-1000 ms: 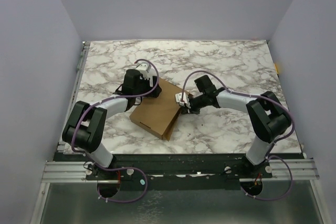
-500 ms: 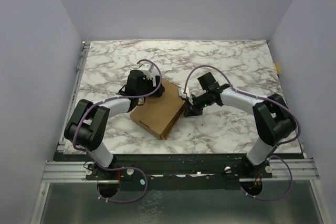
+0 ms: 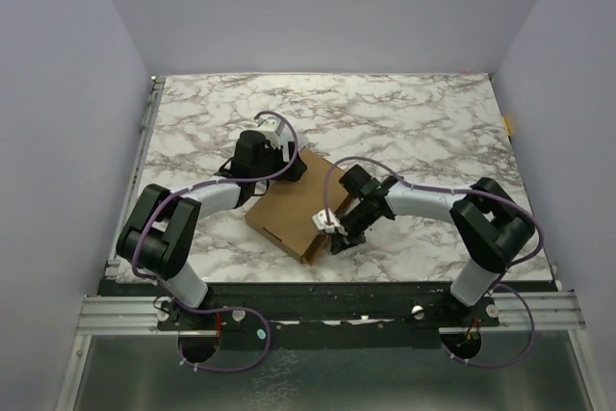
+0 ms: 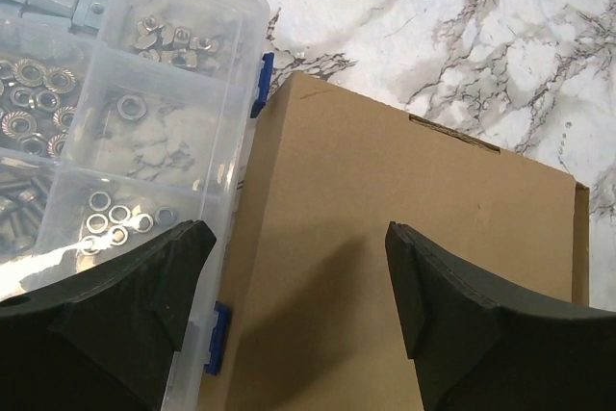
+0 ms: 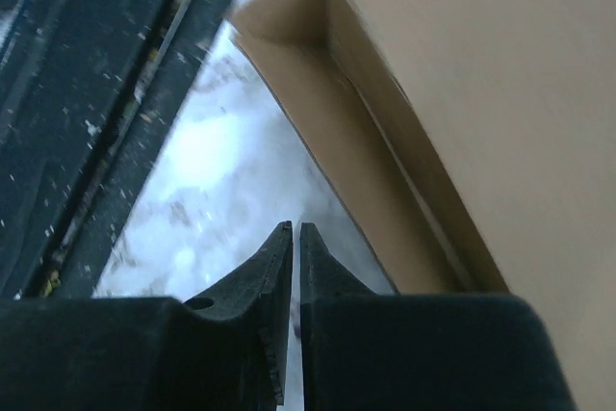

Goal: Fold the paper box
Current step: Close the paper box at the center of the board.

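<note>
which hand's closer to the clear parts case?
Left. The left hand hangs open over the box, right beside the case. The right hand is shut at the box's near edge, across the box from the case.

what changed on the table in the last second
The right gripper slid toward the robot along the right edge of the brown cardboard box, from the far end to near its front corner, jaws almost shut on nothing. The box and the open left gripper over it barely moved.
</note>
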`<state>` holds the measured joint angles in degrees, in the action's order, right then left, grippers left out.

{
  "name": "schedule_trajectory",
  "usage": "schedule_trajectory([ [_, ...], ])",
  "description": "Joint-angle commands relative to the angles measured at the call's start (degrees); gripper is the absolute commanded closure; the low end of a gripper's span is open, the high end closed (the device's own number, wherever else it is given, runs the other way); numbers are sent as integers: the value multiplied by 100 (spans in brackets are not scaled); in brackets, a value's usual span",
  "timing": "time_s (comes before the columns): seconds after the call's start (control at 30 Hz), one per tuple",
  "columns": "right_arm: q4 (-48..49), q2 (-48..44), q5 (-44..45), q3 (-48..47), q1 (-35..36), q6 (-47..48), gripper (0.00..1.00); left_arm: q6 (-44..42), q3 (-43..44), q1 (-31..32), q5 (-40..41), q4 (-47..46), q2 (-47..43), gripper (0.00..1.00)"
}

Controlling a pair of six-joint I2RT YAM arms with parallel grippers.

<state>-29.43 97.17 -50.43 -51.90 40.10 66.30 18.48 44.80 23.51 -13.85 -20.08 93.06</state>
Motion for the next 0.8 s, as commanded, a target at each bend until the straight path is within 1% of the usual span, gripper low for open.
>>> schedule_trajectory([
  [0.0, 534, 190, 476, -124, 775, 81, 89, 267, -313, 136, -489, 562, -76, 18],
  [0.1, 975, 353, 733, -320, 1025, -357, 89, 294, -368, 156, -521, 548, -94, 18],
  [0.27, 1485, 307, 737, -608, 1051, -1247, 90, 360, -494, 309, -565, 497, -112, 19],
  [0.37, 1960, 339, 909, -629, 1053, -2336, 88, 452, -640, 497, -524, 411, -159, 20],
  [0.43, 2264, 387, 1347, -587, 1045, -3157, 86, 536, -785, 609, -473, 330, -225, 20],
  [0.5, 2393, 380, 1717, -500, 996, -3564, 86, 638, -984, 693, -387, 210, -329, 20],
  [0.6, 2690, 271, 2030, -217, 849, -3876, 86, 826, -1273, 768, -254, -4, -474, 20],
  [0.67, 2738, 234, 2009, -130, 673, -3935, 86, 904, -1371, 787, -166, -114, -560, 19],
  [0.77, 2424, 207, 1743, -140, 543, -3530, 85, 898, -1271, 788, -13, -116, -644, 19],
])
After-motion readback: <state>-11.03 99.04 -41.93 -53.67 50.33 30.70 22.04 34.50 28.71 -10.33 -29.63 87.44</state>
